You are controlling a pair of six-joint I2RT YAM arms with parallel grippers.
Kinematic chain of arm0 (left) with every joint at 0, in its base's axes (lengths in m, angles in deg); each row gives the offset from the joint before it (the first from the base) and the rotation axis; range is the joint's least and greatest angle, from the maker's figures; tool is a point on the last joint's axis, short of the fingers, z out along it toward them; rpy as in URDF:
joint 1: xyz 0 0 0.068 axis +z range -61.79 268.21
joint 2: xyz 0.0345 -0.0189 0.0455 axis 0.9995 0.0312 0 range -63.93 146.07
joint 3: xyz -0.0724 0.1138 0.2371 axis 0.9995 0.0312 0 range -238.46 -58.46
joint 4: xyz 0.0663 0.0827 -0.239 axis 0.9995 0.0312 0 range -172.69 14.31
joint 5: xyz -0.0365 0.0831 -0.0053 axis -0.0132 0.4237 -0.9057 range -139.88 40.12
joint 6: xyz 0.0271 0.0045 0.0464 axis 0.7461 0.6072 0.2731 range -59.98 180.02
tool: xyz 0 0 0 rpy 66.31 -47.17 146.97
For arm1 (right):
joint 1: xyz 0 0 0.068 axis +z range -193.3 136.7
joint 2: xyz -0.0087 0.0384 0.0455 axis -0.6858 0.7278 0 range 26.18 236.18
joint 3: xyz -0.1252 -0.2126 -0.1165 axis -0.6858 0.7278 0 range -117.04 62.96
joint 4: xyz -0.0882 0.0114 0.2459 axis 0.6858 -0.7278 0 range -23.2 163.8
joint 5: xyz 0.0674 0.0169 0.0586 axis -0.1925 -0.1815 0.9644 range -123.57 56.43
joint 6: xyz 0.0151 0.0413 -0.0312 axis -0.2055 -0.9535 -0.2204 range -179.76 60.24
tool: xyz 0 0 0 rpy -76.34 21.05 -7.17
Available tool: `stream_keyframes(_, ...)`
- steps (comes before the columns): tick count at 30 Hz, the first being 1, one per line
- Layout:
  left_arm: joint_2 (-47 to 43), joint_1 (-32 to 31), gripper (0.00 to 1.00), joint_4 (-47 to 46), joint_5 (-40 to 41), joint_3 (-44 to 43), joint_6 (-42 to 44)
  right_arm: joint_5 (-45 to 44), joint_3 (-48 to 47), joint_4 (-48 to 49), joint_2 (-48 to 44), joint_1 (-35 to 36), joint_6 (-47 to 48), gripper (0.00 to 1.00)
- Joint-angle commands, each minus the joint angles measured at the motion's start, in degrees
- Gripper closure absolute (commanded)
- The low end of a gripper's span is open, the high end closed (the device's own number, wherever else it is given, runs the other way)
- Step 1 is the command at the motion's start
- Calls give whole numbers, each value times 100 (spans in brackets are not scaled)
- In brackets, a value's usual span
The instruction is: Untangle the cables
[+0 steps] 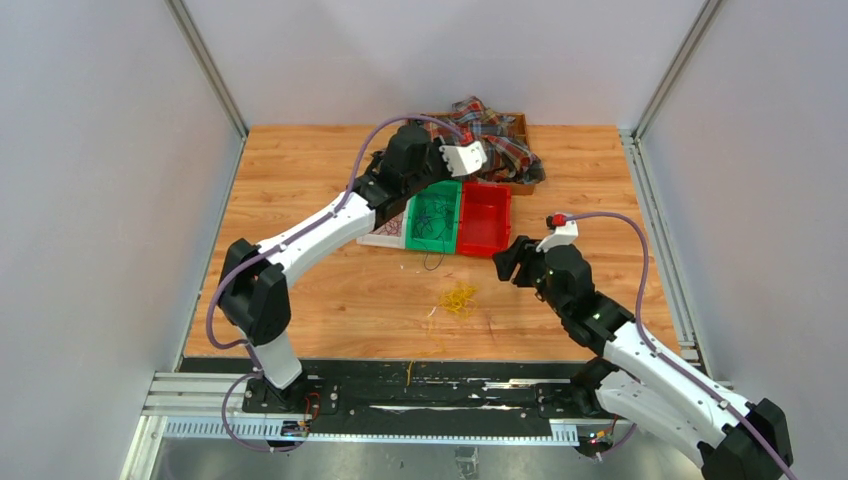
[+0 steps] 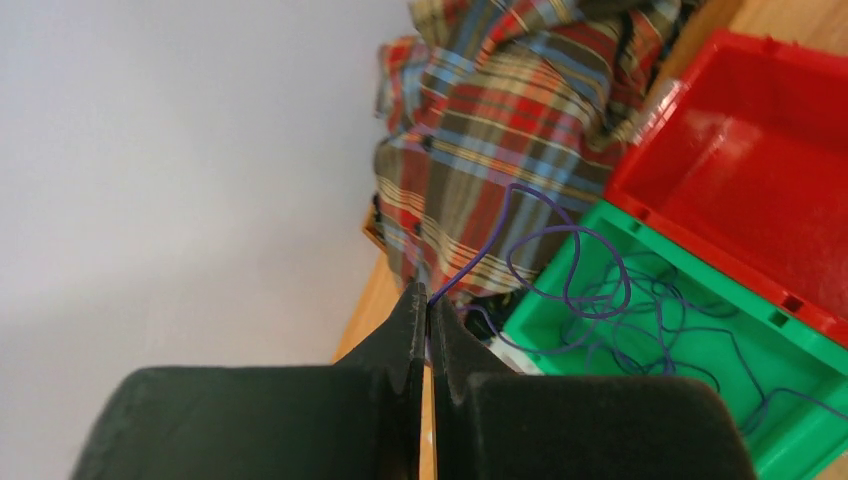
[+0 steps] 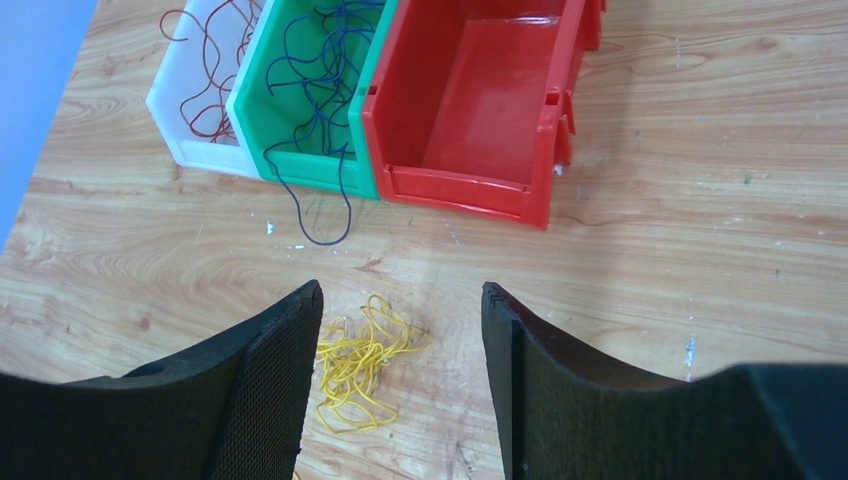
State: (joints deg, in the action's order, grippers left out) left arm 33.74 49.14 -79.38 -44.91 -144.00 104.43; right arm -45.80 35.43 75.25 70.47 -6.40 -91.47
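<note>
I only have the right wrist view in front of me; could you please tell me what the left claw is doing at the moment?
Observer: The left claw is shut on a thin purple cable, and the cable's loops trail down into the green bin.
Operator: Thank you. Is there anything beyond the bins that my view cuts off?
Observer: Yes, a plaid cloth lies heaped just behind the red bin, on its far side.
</note>
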Motion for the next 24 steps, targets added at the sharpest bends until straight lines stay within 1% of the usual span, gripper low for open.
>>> stream_keyframes(1,270,40,99,72,32,157,22,-191,-16,-109,-120,-172,15,40)
stream_keyframes(6,608,40,100,222,51,235,-115,-192,-19,-145,-138,-222,30,41)
stream_keyframes(16,1494,40,100,100,632,351,172,-173,24,-232,-209,-330,36,41)
stream_keyframes(21,1694,40,100,-23,533,434,8,-94,9,-265,-237,-432,70,41)
stream_keyframes(24,1767,40,100,72,405,430,-34,-49,-40,-290,-242,-489,87,41)
